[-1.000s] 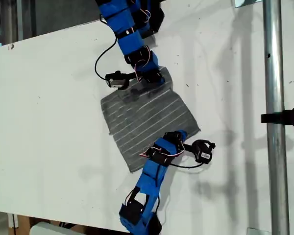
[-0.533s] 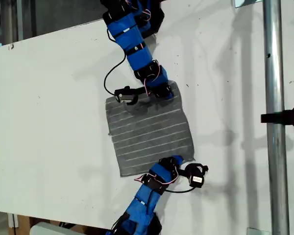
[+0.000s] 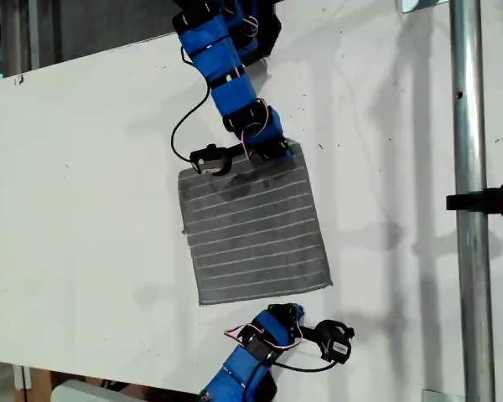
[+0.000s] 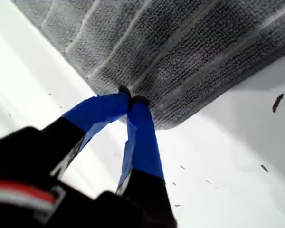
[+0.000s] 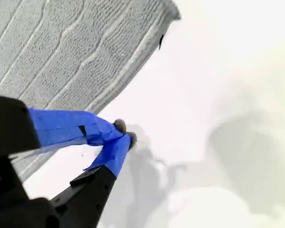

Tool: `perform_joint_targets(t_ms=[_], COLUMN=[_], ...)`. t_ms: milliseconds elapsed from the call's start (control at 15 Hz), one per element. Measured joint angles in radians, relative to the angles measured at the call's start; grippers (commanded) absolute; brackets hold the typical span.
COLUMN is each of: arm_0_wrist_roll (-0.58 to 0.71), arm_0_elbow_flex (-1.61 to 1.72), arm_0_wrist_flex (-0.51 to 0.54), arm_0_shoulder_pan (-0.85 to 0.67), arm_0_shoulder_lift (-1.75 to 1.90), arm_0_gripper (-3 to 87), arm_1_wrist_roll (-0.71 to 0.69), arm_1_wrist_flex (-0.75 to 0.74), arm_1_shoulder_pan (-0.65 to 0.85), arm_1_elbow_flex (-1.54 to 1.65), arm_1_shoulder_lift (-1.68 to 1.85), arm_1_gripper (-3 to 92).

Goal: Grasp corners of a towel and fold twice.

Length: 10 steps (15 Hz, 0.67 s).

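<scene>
Jaws pinching towel (image 4: 190, 52) corner, others clear

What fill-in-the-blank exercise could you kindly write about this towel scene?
The grey towel has thin ___ stripes. My first gripper pinches its edge; my second gripper hangs over bare ___. In the exterior view, the metal pole stands on the towel's ___.
Missing: white; table; right.

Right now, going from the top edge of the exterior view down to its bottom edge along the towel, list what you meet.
Blue arm at the top edge, my first gripper shut on the dark grey, white-striped towel, bare white table, my second gripper shut off the cloth.
</scene>
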Motion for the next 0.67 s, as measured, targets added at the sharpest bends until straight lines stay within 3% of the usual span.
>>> perform_joint_targets(t_ms=[400,667], arm_0_wrist_roll=[0.167,0.250], arm_0_elbow_flex=[-0.382,-0.417], arm_0_wrist_flex=[0.417,0.485], arm_0_shoulder_pan=[-0.069,-0.138], arm_0_shoulder_lift=[0.089,0.227], arm_0_gripper=[-2.9,-2.9], arm_1_wrist_roll=[-0.163,-0.284], arm_1_wrist_flex=[0.362,0.707], arm_1_shoulder_pan=[0.112,0.173], arm_1_elbow_flex=[-0.299,-0.543], arm_1_shoulder_lift=[0.204,0.230], arm_1_gripper=[-0.3,-0.3])
